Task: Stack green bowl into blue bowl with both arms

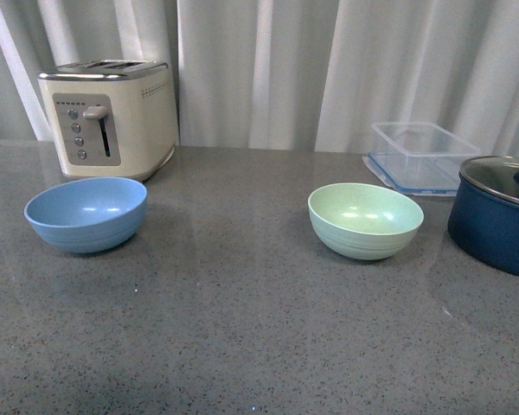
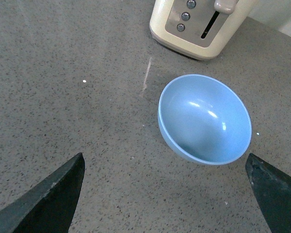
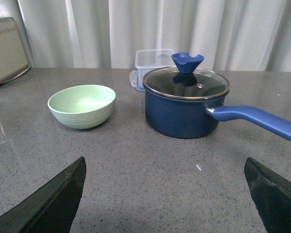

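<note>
ok, both hands are spread wide and empty. the left hand hangs above the grey counter, its two dark fingers far apart and touching nothing. the blue bowl sits upright and empty on the counter ahead of that hand, nearer one finger than the other, with clear counter between it and both. the right hand is just as open, fingers wide and holding nothing. the green bowl is well ahead of it, upright, empty, not in contact. in the front view the blue bowl is on the robot's left, just in front of the cream toaster, near it but not touching. the green bowl is right of centre, well apart from the blue bowl, so nothing is stacked yet. a navy pot stands close on the green bowl's right with a small gap between them, its glass lid on and a blue knob on top. its long blue handle points away from the bowl. a clear plastic container sits further back, by the white curtain.
</note>
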Available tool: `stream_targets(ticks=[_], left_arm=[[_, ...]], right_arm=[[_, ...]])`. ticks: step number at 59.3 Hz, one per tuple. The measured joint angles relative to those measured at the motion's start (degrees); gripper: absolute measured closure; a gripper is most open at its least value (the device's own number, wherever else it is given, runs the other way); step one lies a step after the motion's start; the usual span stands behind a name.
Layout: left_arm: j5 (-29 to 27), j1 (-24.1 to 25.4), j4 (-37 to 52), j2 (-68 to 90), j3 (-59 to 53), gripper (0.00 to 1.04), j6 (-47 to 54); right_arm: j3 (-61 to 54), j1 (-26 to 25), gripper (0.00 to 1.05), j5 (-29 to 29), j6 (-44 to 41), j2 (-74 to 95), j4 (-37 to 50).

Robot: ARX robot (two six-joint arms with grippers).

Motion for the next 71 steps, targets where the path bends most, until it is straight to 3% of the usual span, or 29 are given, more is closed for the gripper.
stream_targets(ticks=[24, 55, 71], left_arm=[[2.54, 2.1, -4.92, 19.26, 13.77, 0.07, -5.01], [3.56, 0.15, -8.24, 34.25, 24.55, 0.07, -8.04], [2.86, -0.9, -12.24, 38.01, 29.29, 0.47, -8.35]], right_arm=[[0.0, 0.0, 0.1, 0.0, 0.0, 0.0, 0.0], [0.0, 0.0, 0.1, 0.0, 0.0, 0.0, 0.0], [0.0, 0.0, 0.1, 0.0, 0.0, 0.0, 0.0]])
